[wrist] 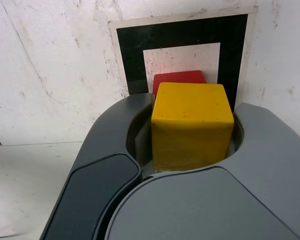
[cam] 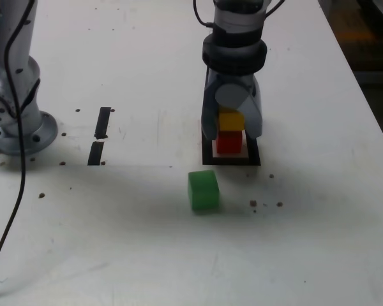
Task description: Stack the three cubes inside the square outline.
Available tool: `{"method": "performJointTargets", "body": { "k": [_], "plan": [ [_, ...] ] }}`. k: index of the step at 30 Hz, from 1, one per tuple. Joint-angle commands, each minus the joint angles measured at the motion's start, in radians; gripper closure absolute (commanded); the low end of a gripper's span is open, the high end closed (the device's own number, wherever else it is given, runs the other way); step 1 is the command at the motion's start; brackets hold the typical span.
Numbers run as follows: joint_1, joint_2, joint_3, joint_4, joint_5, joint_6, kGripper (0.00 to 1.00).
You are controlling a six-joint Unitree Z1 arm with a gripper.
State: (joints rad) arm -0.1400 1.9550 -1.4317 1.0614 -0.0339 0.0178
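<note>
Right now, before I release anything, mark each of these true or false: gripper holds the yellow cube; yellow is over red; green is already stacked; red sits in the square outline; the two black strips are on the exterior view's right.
1. The gripper is shut on the yellow cube. True.
2. The yellow cube is directly above the red cube. True.
3. The green cube is already on the stack. False: it lies alone on the table, outside the outline.
4. The red cube sits inside the square outline. True.
5. The two black strips are on the exterior view's right. False: they are on its left.
</note>
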Motion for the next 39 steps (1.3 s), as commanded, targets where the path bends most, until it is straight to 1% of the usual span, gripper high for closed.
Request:
{"method": "performJointTargets", "body": {
  "k": [1,5,17,20,24,32,39],
  "plan": [
    [0.002,0.005,0.0,0.001,0.0,0.0,0.52],
    [0.002,0.011,-0.003,0.002,0.0,-0.001,0.42],
    [0.002,0.013,-0.007,0.014,0.0,-0.001,0.19],
    [0.002,0.007,-0.006,0.023,0.005,-0.004,0.16],
    [0.001,-0.013,-0.005,0.039,0.018,-0.014,0.15],
    [-0.015,-0.093,-0.017,0.092,0.062,-0.047,0.14],
    [-0.078,-0.183,-0.042,0.157,0.103,-0.128,0.1]
  ]
}}
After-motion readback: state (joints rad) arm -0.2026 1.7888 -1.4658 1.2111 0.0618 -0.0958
